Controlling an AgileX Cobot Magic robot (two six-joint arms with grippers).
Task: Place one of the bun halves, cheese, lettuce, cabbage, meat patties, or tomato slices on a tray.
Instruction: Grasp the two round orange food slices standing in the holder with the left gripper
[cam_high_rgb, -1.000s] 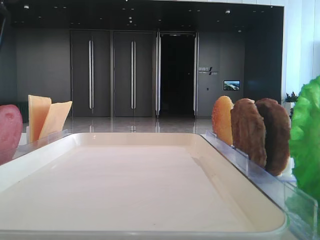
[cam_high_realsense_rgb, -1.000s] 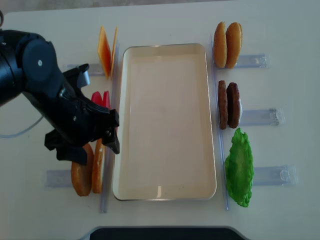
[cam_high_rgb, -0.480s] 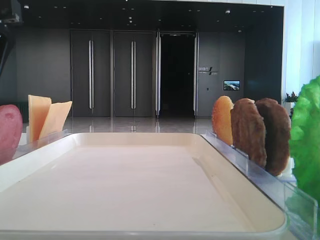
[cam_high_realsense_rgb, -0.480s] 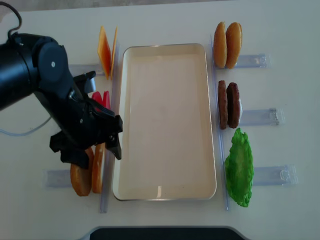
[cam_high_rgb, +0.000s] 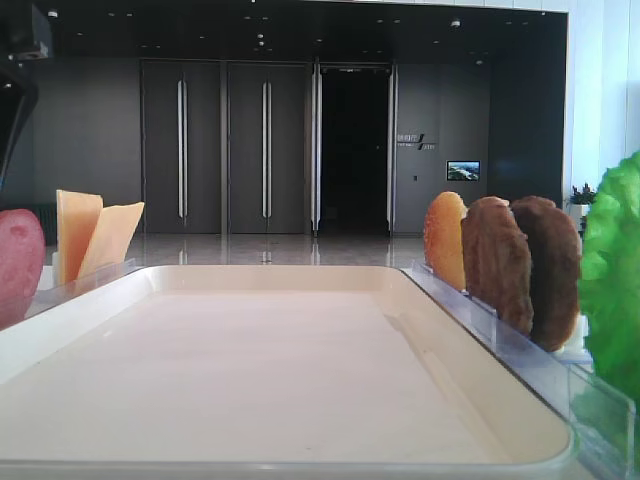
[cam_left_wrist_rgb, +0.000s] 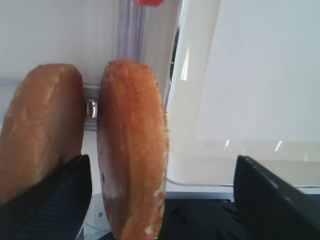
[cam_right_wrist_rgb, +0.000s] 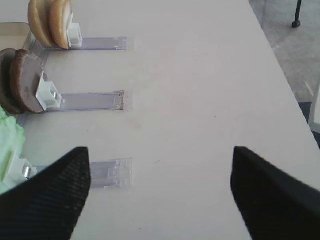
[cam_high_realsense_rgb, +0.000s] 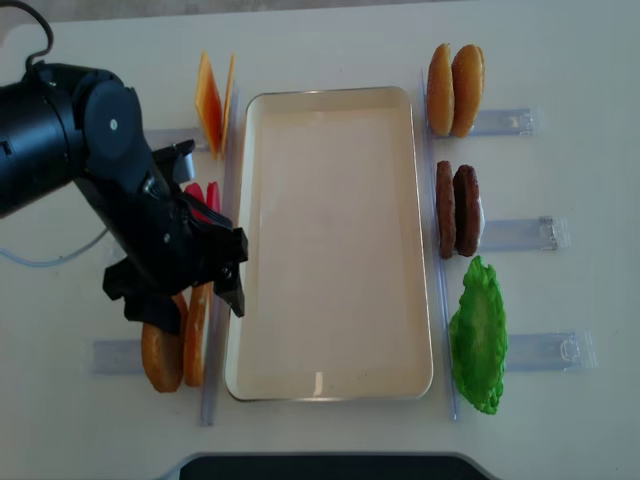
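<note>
My left gripper (cam_high_realsense_rgb: 193, 300) is open above the left pair of bun halves (cam_high_realsense_rgb: 165, 352), standing on edge beside the cream tray (cam_high_realsense_rgb: 330, 96). In the left wrist view the gripper (cam_left_wrist_rgb: 160, 200) straddles the bun half (cam_left_wrist_rgb: 132, 150) nearer the tray (cam_left_wrist_rgb: 250, 75); its fingers (cam_left_wrist_rgb: 50, 200) stand apart from that half. My right gripper (cam_right_wrist_rgb: 160, 195) is open over bare table, holding nothing. Cheese (cam_high_realsense_rgb: 212, 100) and tomato slices (cam_high_realsense_rgb: 205, 195) stand left of the tray. Another bun pair (cam_high_realsense_rgb: 455, 88), meat patties (cam_high_realsense_rgb: 457, 210) and lettuce (cam_high_realsense_rgb: 478, 335) stand to its right.
Clear plastic holders (cam_high_realsense_rgb: 520, 122) stick out from the tray's right side, and one (cam_high_realsense_rgb: 115, 355) lies under the left buns. A dark edge (cam_high_realsense_rgb: 320, 468) runs along the table's front. A cable (cam_high_realsense_rgb: 50, 258) trails left of the arm.
The left arm has lowered slightly toward the near bun halves. Its jaws have stayed open. Nothing else has moved.
</note>
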